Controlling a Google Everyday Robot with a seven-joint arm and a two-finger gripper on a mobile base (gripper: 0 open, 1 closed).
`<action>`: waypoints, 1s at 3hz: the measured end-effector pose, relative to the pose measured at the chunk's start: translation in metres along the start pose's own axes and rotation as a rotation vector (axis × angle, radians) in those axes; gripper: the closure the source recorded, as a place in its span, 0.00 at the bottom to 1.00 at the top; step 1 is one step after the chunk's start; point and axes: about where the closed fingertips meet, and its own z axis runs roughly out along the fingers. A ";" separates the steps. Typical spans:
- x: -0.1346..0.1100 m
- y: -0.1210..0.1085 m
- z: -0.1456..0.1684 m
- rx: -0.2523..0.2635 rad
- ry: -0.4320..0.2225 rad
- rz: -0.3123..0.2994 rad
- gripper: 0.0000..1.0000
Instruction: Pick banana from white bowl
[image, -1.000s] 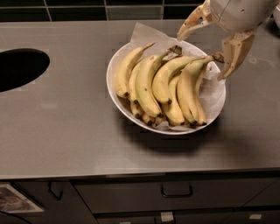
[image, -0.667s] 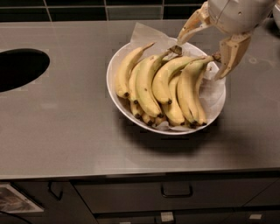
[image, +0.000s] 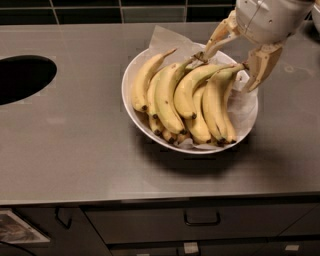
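The white bowl (image: 131, 75), lined with crumpled white paper, stands on the steel counter and holds several yellow bananas. The banana (image: 165, 97) is long and strongly curved. Its dark knobby stem end points up and right toward the bowl's far rim. My gripper (image: 232, 61) is above the far right of the bowl, open. Its left finger (image: 216, 41) reaches down to that stem end. Its right finger (image: 259, 65) hangs beside the stems of the right-hand bananas. It holds nothing.
A dark round hole (image: 22, 77) is cut into the counter (image: 75, 150) at the left. A dark tiled wall runs along the back. Drawers with handles (image: 201, 218) sit below the counter's front edge.
The gripper has come down a little toward the stem ends, and its left finger now reaches the dark stem. The bananas and bowl have not moved.
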 end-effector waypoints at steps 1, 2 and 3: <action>0.000 0.002 0.009 -0.016 -0.019 -0.007 0.39; -0.003 0.003 0.017 -0.033 -0.031 -0.022 0.40; -0.007 0.005 0.021 -0.050 -0.035 -0.038 0.40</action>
